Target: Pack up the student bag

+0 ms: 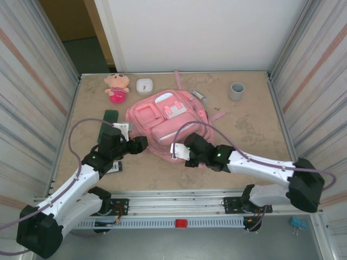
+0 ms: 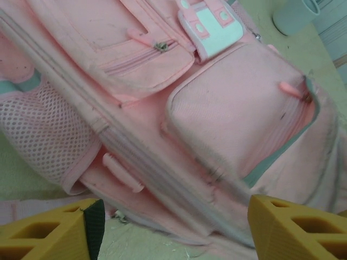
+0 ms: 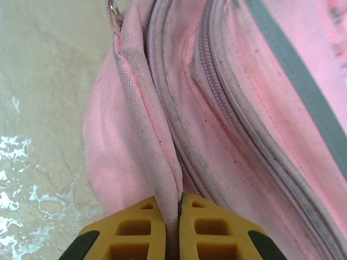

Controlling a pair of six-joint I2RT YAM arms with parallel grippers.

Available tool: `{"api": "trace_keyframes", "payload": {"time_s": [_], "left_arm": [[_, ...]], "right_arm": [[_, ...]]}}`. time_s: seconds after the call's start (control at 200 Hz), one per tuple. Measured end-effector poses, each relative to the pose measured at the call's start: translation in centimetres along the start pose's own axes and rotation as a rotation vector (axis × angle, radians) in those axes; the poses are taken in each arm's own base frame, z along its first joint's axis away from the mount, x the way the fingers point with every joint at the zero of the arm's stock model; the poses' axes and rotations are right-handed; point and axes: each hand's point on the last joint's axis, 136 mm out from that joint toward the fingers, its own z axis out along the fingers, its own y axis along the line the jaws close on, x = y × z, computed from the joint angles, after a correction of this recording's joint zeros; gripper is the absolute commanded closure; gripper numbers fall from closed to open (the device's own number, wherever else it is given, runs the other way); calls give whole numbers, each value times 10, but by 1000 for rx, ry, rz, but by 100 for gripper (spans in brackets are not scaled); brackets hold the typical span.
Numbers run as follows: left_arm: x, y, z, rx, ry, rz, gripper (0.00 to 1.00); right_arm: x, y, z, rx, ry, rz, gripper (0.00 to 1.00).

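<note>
Plush doll (image 1: 117, 87), white case (image 1: 144, 85), grey cup (image 1: 236, 91) and dark green block (image 1: 110, 117) on tan table (image 1: 260, 130)

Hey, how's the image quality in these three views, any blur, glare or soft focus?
Top external view: even, soft light, sharp, no glare. Left wrist view: the large pink fabric backpack looks slightly soft, the yellow jaws at the bottom edge blurrier. Right wrist view: the backpack's weave is crisp mid-frame, the jaws nearest the lens softer.

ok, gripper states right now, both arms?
Left gripper: open, holding nothing, beside the student bag.
Right gripper: closed on a fold of the student bag.
</note>
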Motion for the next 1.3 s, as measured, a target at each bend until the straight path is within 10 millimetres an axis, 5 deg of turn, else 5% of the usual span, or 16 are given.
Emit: {"api": "trace_keyframes", "payload": {"time_s": [0.281, 0.631, 0.787, 0.877, 1.158, 1.303], "left_arm": [[14, -3, 2, 74, -27, 20, 36], [49, 4, 33, 160, 9, 109, 41], [47, 2, 44, 181, -7, 185, 45], [48, 1, 52, 196, -4, 218, 52], [45, -19, 59, 304, -34, 292, 95], [44, -36, 54, 353, -45, 355, 100]], "right_arm": [[-10, -55, -46, 92, -121, 142, 100], [-8, -57, -49, 62, -126, 183, 100], [-9, -57, -49, 56, -130, 192, 100], [-9, -57, -50, 54, -132, 200, 100], [-10, -59, -50, 57, -134, 221, 100], [-9, -61, -50, 66, -130, 245, 100]]}}
